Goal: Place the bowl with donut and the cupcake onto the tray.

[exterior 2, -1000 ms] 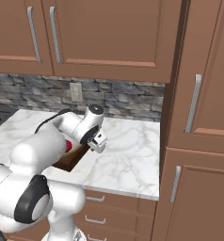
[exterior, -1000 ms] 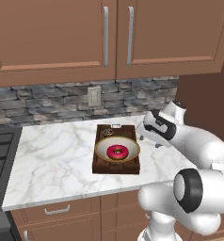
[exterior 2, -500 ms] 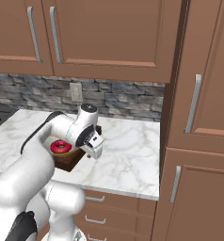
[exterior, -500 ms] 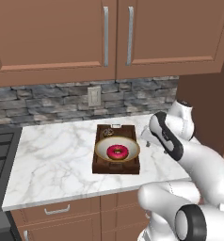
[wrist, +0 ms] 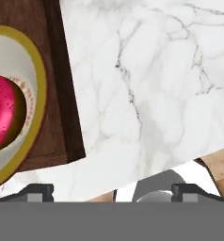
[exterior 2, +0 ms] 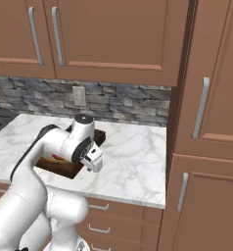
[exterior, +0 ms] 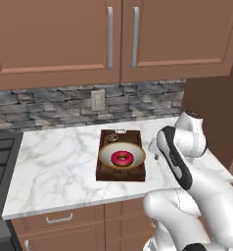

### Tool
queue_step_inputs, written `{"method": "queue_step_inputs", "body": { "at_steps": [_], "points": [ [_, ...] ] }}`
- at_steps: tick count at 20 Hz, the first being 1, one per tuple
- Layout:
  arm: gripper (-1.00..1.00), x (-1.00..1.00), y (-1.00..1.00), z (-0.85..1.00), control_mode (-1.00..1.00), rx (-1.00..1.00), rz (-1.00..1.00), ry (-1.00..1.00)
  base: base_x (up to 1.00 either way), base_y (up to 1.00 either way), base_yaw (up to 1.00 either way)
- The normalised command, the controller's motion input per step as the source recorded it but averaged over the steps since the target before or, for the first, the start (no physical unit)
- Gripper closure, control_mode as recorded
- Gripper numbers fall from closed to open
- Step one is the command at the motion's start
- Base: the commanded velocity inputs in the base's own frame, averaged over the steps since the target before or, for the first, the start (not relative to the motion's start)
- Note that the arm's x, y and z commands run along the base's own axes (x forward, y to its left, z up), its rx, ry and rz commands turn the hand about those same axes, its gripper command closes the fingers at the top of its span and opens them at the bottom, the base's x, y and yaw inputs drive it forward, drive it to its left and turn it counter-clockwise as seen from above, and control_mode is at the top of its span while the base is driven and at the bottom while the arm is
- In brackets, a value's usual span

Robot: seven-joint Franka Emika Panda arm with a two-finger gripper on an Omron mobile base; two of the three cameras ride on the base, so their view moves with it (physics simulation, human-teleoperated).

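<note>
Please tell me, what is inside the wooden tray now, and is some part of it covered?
The tray holds the bowl with the pink donut inside. Behind the bowl, near the handle end, sits the dark cupcake. The bowl covers most of the tray floor, so what lies under it cannot be seen.

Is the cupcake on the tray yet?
Yes. The cupcake sits inside the tray, behind the bowl, near the handle end.
</note>
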Motion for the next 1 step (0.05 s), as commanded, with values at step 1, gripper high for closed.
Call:
{"method": "queue_step_inputs", "body": {
  "at_steps": [1],
  "points": [
    [-1.0, -0.24, 0.0, 0.0, -1.0, -0.01, -0.04, -0.09, 0.0, 0.0, 0.0]
  ]
}}
